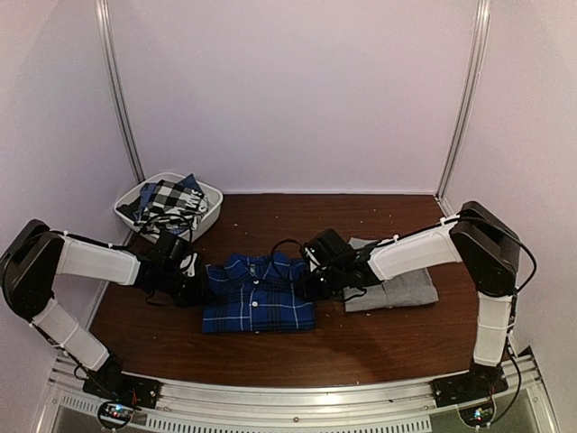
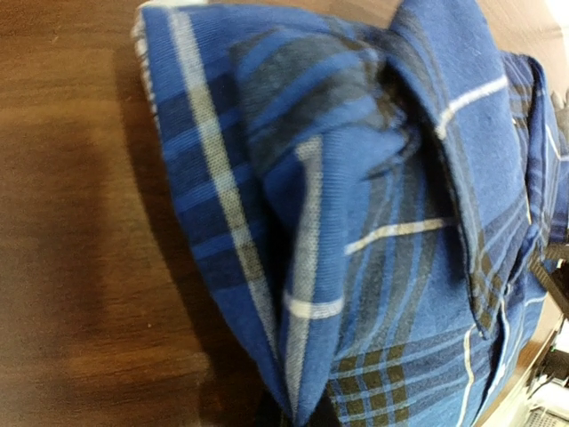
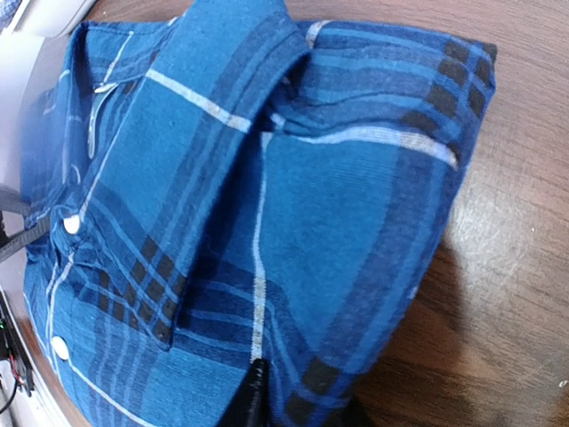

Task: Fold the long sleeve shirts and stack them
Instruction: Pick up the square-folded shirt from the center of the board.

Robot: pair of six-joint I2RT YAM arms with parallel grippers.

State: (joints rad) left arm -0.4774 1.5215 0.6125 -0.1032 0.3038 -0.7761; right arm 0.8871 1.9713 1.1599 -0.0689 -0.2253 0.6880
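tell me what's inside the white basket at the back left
A crumpled black-and-white check shirt and blue cloth fill the white basket. Whatever lies beneath them, and the basket's floor, is covered.

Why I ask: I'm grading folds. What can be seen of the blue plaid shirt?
The blue plaid shirt is royal-blue woven cloth with black and white lines, collar toward the back, white buttons down the front. It lies folded into a compact rectangle, flat on the brown table. The left gripper and right gripper sit at its side edges; whether they grip it is unclear.
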